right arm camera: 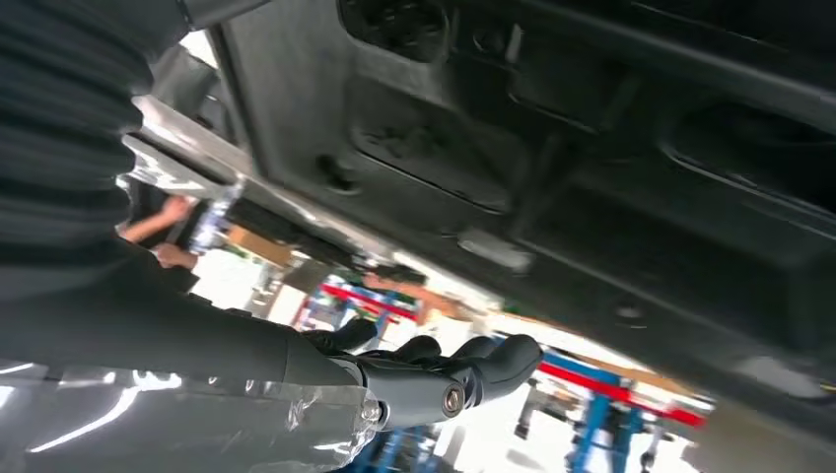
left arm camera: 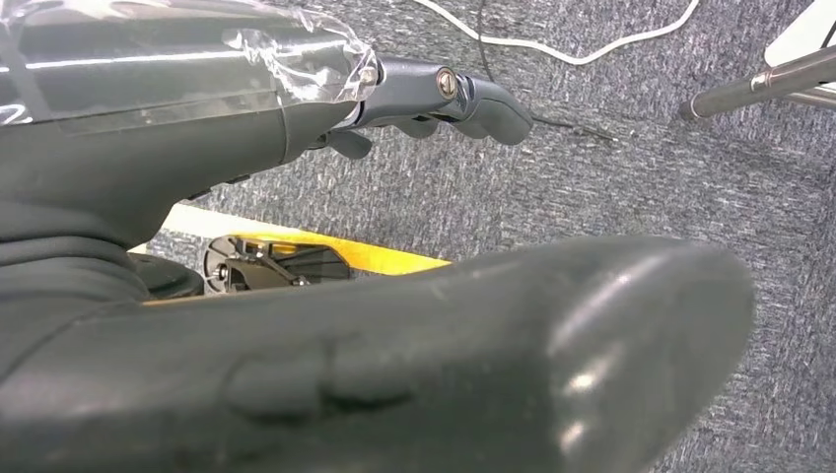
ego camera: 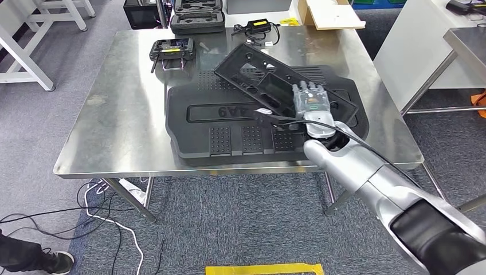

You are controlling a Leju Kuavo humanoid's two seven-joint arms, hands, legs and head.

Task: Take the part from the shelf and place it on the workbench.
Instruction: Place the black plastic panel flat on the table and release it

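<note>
i've got the right hand [ego camera: 311, 104] open against the part [ego camera: 274, 84] tilted over the mat [ego camera: 229, 129] on the bench [ego camera: 123, 114], left hand [left arm camera: 434, 94] curled, empty; i'd lower it flat before moving the hand away.

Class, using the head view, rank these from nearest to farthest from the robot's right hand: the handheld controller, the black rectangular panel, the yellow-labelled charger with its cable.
1. Black rectangular panel: at the right hand itself, tilted over the big black mat.
2. Handheld controller: far-left part of the table.
3. Yellow-labelled charger: at the table's far edge. It is only slightly farther than the controller.
</note>
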